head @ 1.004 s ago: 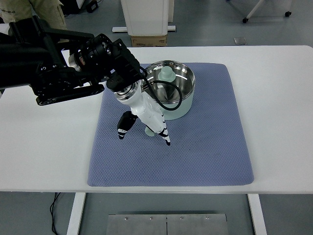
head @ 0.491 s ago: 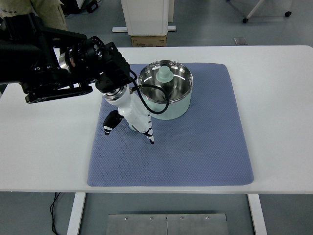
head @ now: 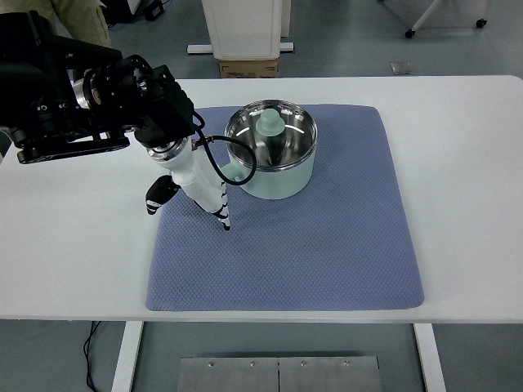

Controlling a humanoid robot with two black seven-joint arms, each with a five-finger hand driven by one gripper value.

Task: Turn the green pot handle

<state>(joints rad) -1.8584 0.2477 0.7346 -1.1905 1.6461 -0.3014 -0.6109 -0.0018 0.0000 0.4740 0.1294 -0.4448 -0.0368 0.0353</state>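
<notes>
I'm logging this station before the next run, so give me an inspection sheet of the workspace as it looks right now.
Surface: white table with a blue-grey mat lying flat on it.
Job's things: green pot upright on the mat's far part, shiny inside, pale green knob showing in it; handle sticks out toward the left hand.
Clutter: nothing seen.
Grippers: left hand over the mat's left edge beside the pot, fingers pointing down, holding nothing; right hand not in view.
Cables: black cable looping from the left wrist across the pot's rim.
Surroundings: cardboard box on the floor beyond the table.
</notes>
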